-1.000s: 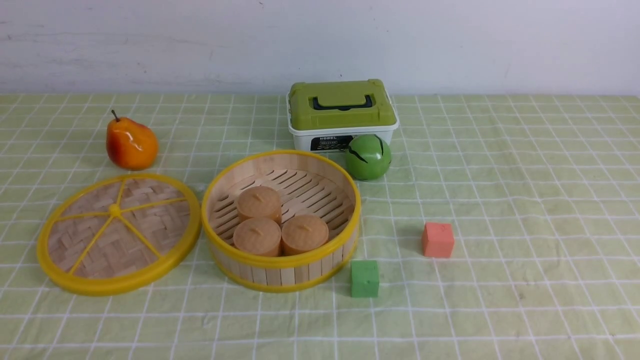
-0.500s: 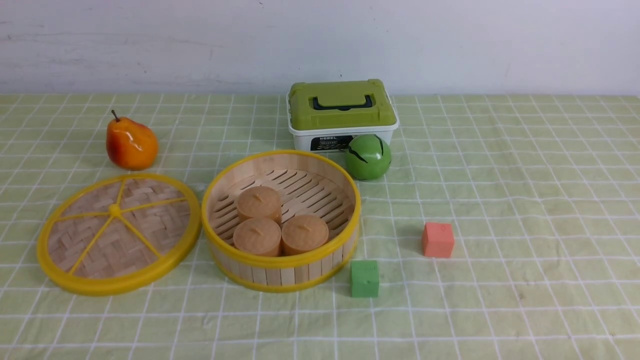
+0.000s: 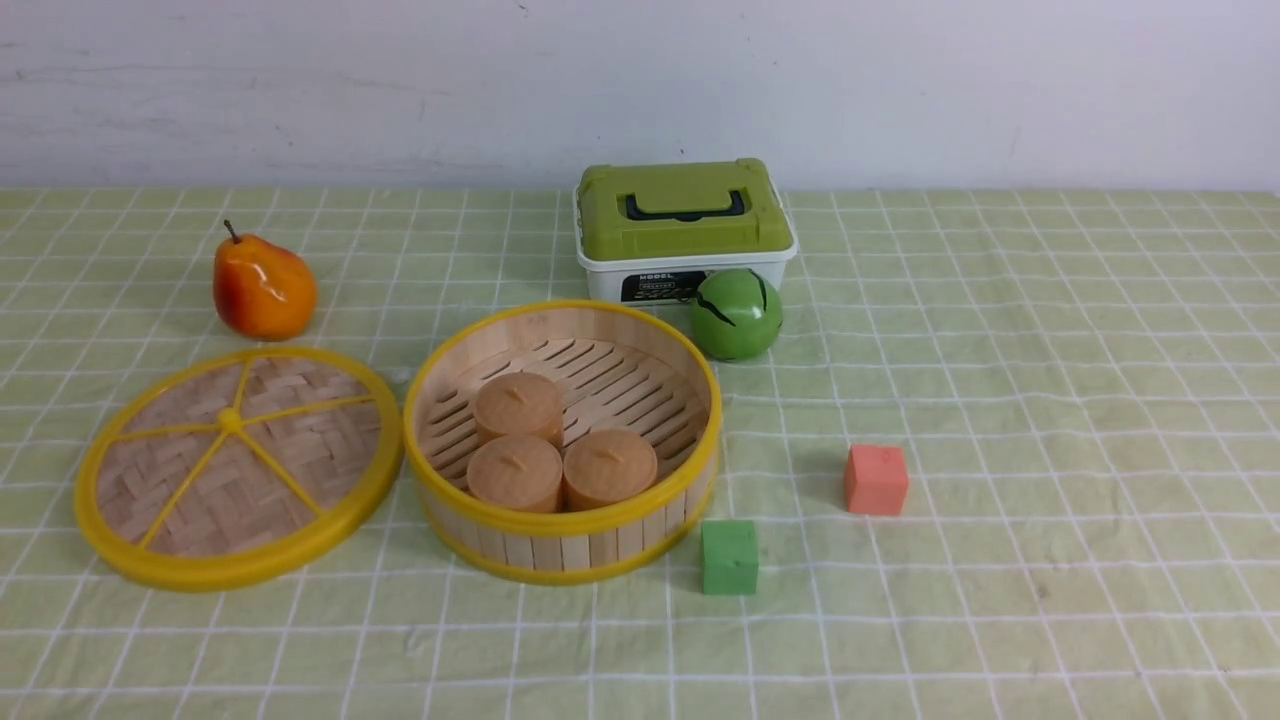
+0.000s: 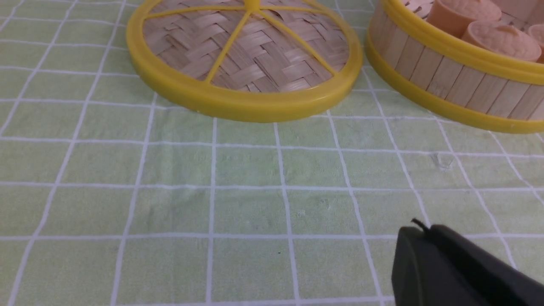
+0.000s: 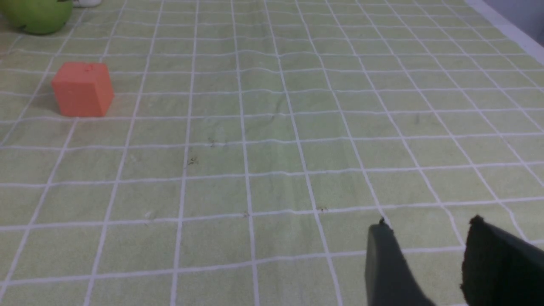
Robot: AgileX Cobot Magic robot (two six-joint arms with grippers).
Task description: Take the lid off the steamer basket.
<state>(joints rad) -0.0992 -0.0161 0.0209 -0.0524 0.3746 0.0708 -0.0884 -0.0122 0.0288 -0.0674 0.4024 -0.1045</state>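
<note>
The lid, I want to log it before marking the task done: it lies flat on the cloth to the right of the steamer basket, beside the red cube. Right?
Not quite. The lid lies flat on the cloth, but to the left of the steamer basket, near the pear, not by the red cube. The front view shows it.

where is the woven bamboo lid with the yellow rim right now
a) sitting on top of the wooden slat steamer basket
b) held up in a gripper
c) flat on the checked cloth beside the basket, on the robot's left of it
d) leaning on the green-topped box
c: the woven bamboo lid with the yellow rim lies flat on the checked cloth on the robot's left of the open wooden slat steamer basket, and no gripper is on it.
</note>
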